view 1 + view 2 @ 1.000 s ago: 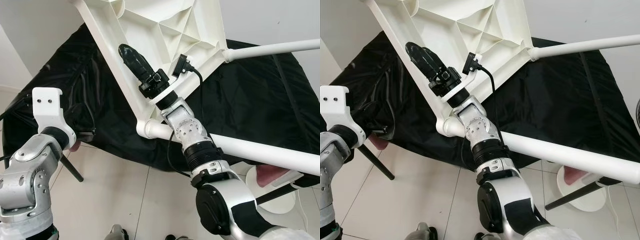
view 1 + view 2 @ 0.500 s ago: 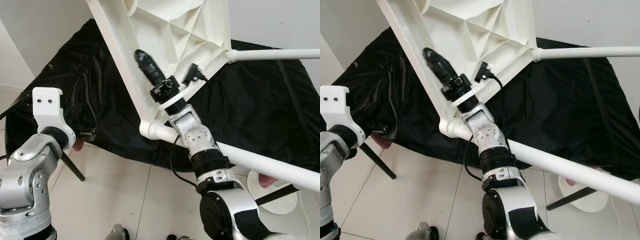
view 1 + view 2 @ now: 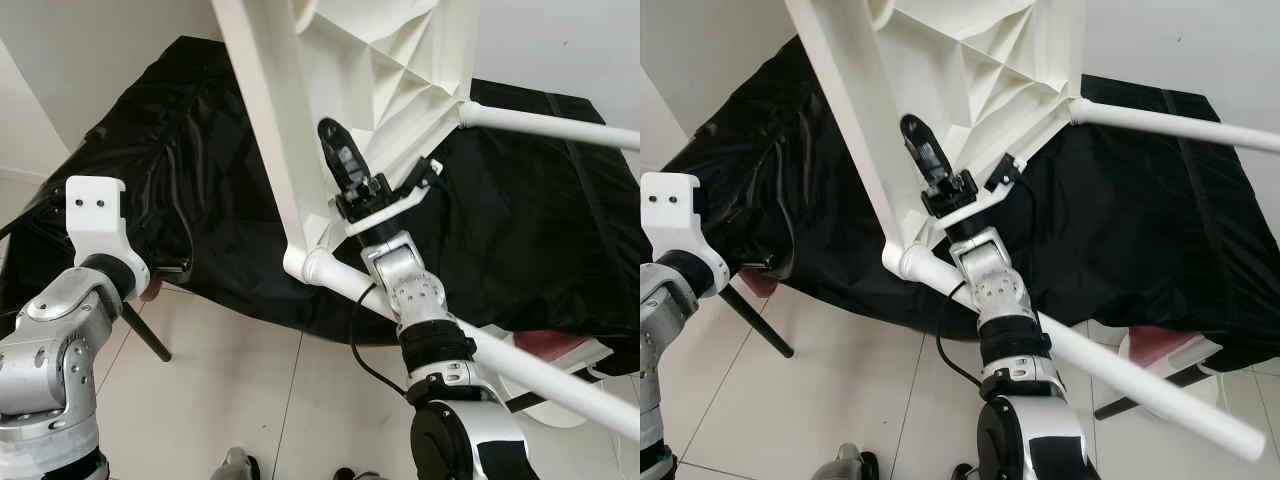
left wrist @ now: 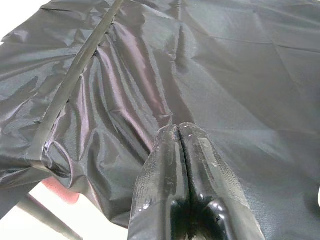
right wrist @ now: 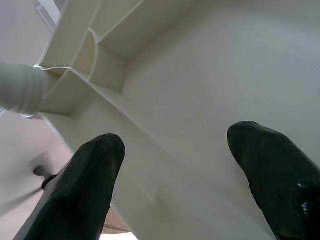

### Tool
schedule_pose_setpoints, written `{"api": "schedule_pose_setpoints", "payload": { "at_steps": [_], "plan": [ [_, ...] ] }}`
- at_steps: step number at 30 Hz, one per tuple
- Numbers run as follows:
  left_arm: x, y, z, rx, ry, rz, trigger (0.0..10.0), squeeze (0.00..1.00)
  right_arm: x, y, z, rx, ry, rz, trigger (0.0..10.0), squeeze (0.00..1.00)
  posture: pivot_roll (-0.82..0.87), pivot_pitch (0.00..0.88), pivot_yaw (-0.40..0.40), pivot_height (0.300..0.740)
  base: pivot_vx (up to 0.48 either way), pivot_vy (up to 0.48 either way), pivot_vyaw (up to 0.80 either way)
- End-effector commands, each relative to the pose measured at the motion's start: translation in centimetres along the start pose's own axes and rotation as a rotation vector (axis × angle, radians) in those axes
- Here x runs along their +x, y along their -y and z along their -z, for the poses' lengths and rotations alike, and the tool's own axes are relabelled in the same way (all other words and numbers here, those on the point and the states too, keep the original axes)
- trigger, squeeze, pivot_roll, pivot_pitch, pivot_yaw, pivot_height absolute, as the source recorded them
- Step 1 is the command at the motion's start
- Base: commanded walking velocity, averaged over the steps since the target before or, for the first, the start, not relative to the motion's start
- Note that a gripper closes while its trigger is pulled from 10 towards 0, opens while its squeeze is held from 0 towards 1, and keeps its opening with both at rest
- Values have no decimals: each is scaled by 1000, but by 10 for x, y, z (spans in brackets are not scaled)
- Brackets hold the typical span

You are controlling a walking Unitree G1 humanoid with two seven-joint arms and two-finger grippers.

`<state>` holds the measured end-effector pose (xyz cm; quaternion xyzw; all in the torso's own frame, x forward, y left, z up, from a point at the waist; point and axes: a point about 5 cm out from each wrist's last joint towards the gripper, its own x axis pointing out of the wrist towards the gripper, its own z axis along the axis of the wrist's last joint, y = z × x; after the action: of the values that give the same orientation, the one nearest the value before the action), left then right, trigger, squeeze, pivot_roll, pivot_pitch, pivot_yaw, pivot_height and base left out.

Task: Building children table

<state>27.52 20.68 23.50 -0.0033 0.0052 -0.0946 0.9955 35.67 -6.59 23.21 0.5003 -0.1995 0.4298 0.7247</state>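
I held the right end effector [image 5: 172,175] spread across the white tabletop's [image 3: 400,60] rim — left end effector [image 4: 187,190] pressed together over black sheeting [image 4: 235,65].

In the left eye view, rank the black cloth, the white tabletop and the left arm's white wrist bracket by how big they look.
1. Black cloth
2. White tabletop, cropped by the frame, nearer the camera
3. White wrist bracket
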Motion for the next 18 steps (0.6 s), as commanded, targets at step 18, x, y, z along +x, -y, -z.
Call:
{"api": "schedule_pose_setpoints", "payload": {
  "at_steps": [18],
  "plan": [
    [3, 18, -16, 85, 86, 74, 10000, 0, 3, -25, 14, -151, -102, -89, 10000, 0, 71, 139, 20, 740, 0, 0, 0]
  ]
}}
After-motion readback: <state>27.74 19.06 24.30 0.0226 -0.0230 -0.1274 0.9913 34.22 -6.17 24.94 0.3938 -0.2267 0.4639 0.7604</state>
